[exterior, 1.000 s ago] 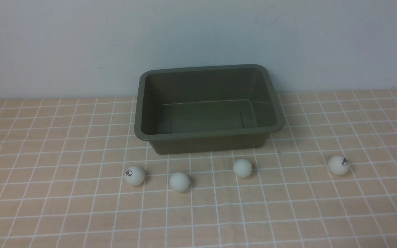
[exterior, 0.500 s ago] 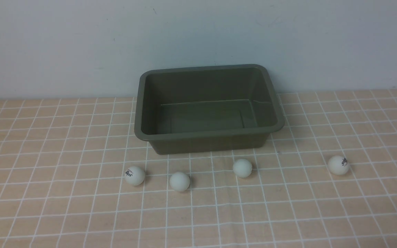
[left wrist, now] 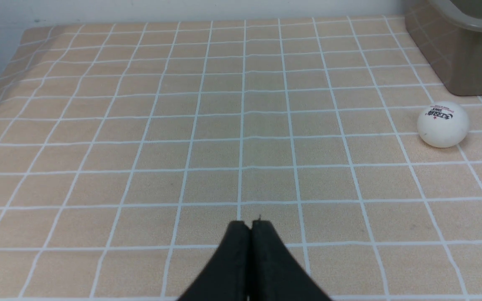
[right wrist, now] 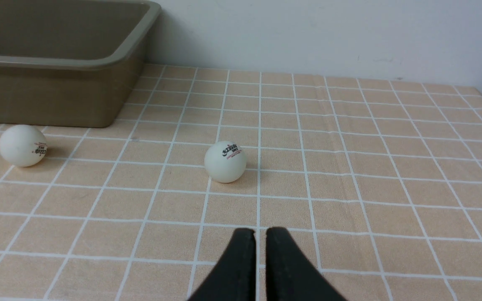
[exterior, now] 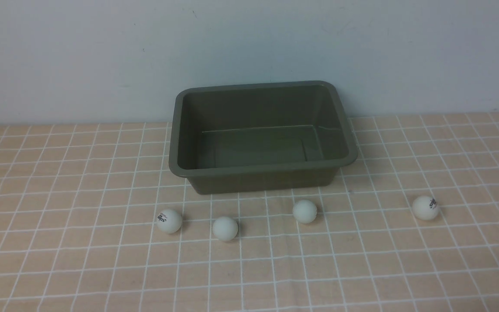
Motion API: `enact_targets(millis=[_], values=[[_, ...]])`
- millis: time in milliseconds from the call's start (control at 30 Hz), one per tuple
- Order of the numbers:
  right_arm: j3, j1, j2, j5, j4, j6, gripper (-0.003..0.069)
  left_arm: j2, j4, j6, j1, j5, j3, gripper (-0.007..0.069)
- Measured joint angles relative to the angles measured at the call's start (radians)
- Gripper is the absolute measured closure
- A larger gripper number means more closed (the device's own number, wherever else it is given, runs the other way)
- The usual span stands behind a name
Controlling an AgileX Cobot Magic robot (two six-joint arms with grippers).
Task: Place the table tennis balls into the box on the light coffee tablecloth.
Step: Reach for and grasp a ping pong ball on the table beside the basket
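Because no picking has begun, the table tennis balls (exterior: 225, 228) lie in a row on the light coffee tablecloth (exterior: 59, 260) before the empty box (exterior: 258, 182) at its back edge, with the left gripper (left wrist: 249, 223) pinched tight and the right gripper (right wrist: 260, 232) almost closed, both holding nothing.

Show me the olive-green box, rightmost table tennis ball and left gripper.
olive-green box (exterior: 262, 182), front view, front wall.
rightmost table tennis ball (exterior: 425, 207), front view, centre.
left gripper (left wrist: 250, 225), left wrist view, between fingertips.
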Motion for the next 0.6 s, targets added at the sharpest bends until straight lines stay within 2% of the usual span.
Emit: enact_targets(millis=[333, 600], values=[[-0.004, 0.000, 0.000, 0.004, 0.008, -0.001, 0.0626, 0.000, 0.000, 0.000, 0.000, 0.000, 0.001, 0.0693], [-0.202, 0.000, 0.000, 0.055, 0.025, 0.003, 0.0626, 0.000, 0.000, 0.000, 0.000, 0.000, 0.001, 0.0693]])
